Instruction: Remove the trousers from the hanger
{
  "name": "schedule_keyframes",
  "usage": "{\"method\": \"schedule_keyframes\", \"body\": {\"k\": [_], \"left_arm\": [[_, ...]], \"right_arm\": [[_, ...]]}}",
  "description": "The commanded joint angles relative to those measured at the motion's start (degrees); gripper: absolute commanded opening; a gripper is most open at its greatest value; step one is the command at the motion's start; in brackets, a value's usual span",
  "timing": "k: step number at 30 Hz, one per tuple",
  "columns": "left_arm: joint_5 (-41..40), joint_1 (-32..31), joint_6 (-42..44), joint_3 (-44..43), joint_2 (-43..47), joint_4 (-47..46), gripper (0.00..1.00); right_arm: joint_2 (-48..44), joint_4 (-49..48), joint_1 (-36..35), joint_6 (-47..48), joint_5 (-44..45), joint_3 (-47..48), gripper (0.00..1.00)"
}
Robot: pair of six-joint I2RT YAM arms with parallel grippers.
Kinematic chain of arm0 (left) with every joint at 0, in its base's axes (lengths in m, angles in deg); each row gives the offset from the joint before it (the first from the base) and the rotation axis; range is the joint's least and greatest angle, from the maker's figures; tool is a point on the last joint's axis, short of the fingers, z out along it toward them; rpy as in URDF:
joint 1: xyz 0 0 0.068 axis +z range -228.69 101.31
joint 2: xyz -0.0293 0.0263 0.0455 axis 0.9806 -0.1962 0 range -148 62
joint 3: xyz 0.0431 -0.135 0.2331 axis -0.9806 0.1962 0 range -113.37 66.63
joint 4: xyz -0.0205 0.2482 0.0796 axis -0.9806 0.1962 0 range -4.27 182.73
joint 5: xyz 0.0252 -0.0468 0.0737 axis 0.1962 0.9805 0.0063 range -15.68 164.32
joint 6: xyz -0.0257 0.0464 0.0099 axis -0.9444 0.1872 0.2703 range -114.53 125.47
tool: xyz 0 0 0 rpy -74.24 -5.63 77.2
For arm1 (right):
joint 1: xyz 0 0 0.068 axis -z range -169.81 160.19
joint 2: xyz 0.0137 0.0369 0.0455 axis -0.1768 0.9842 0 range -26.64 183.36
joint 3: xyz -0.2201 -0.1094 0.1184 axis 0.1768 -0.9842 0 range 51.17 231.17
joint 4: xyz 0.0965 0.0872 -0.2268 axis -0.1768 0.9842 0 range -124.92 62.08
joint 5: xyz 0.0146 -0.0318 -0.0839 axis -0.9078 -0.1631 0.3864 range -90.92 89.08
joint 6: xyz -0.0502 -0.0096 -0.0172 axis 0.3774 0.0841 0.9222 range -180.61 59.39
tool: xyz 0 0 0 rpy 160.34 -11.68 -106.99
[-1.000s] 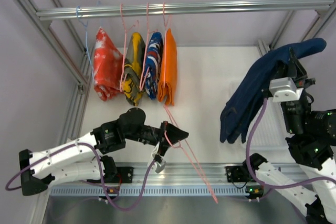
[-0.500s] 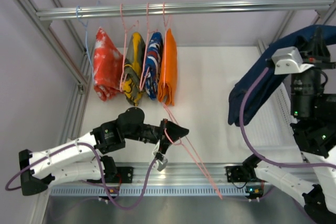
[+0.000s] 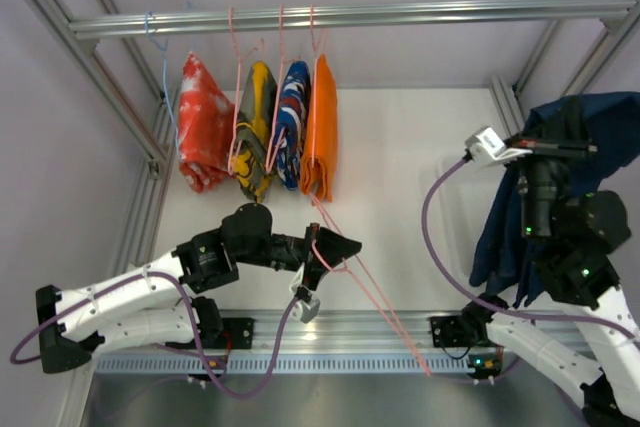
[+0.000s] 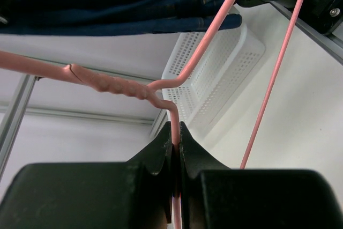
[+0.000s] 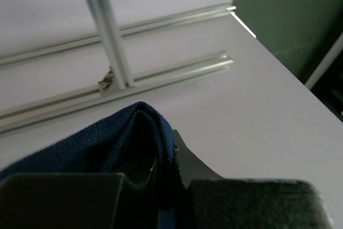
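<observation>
Risk, trousers: I hold the trousers (image 5: 107,143) only by a small fold of denim. Most of the cloth hangs below, so my guess is that a quick swing could pull the fold out.
Risk, snag: Seen from above, the dark cloth hangs behind my own right arm and near its purple cable. If I let go like this, I think it could catch there and not drop free.
Risk, hanger: I grip the hanger (image 3: 380,307) by one thin wire, so it may turn in my grip. Its long end reaches past the rail at the near edge of the table (image 3: 400,167), and its far end is close to the hem of the orange garment (image 3: 320,127). A careless sweep could hook either one.
Where the trousers are: Up at the right side, well apart from the hanger. They look free of it.
Left gripper (image 4: 176,132): Nearly closed, pinching the pink wire just under its twisted neck.
Right gripper (image 5: 161,156): Closed on the denim fold.
Left arm pose: Stretched low across the near part of the table, wrist pointing right, with the hanger slanting toward the near edge.
Right arm pose: Raised and bent, wrist high near the right-hand frame.
Basket (image 4: 214,68): White, below the hanging denim in the left wrist view.
</observation>
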Motion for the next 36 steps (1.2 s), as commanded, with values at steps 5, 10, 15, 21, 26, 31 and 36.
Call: {"method": "schedule_keyframes", "body": {"k": [5, 10, 15, 21, 26, 31, 36], "left_arm": [[0.31, 0.17, -1.63, -2.13, 0.6, -3.73, 0.0], [-0.65, 0.17, -1.11, -2.66, 0.77, -3.82, 0.0], [-1.97, 0.17, -1.01, -2.57, 1.21, -3.56, 0.0], [-2.85, 0.17, -1.02, -2.57, 1.3, -3.38, 0.0], [-2.59, 0.17, -0.58, -3.01, 0.51, -5.31, 0.0], [-0.22, 0.17, 1.18, -3.89, -0.8, -5.23, 0.0], [3.91, 0.17, 2.76, -7.39, -2.3, -1.55, 0.0]], "right_arm": [[6.69, -1.55, 3.07, 0.9, 0.31, -5.38, 0.0], [9.43, 4.24, 10.8, -6.1, -2.32, -9.42, 0.0], [5.75, 12.94, 18.63, -9.64, -5.84, -19.61, 0.0], [2.04, 27.07, 25.92, -15.16, -3.3, -24.54, 0.0], [3.44, 43.94, 29.27, -23.26, -5.48, -20.33, 0.22], [5.2, 60.63, 30.42, -27.66, -10.93, -21.01, 0.41], [4.68, 71.03, 30.68, -30.21, -17.16, -18.93, 0.64]]}}
